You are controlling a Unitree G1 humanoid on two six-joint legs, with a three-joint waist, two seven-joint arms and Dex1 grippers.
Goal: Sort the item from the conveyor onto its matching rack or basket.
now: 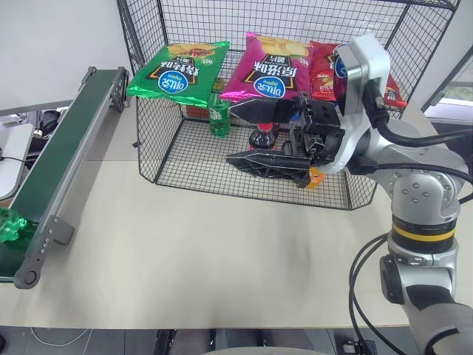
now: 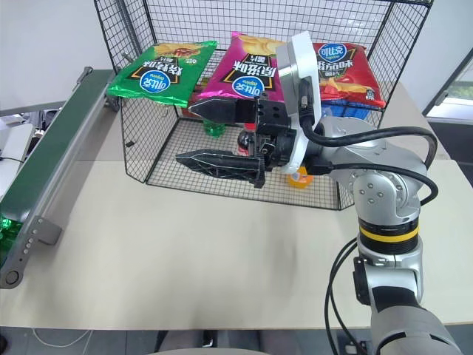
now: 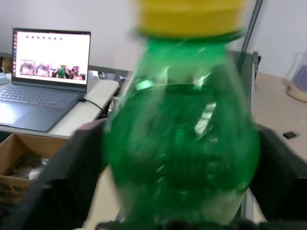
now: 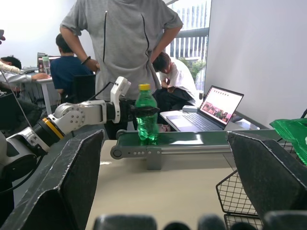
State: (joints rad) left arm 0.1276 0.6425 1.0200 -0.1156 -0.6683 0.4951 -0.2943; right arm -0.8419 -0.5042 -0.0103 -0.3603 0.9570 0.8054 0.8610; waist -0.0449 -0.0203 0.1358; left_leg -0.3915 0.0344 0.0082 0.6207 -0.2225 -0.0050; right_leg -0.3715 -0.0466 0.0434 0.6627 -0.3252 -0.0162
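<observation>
The item, a bright-green soda bottle [image 4: 146, 120] with a yellow cap, stands upright on the near end of the conveyor [image 1: 59, 155]. My left gripper [image 4: 145, 110] is closing on its body, one black finger [image 3: 67, 182] on each side. In the head views the bottle [image 1: 9, 224] peeks in at the left edge. My right gripper [image 1: 231, 133] hangs open in the air in front of the black wire-mesh rack [image 1: 159, 148], pointing left toward the belt, with nothing between its fingers [image 4: 72, 182].
Green [image 1: 177, 70], pink [image 1: 270, 66] and red [image 1: 325, 70] chip bags lie on the rack's upper shelf. A darker green bottle [image 1: 218, 115] and a cola bottle [image 1: 264, 135] stand on its floor. Beyond the conveyor are a laptop [image 4: 218, 108] and people [image 4: 122, 43].
</observation>
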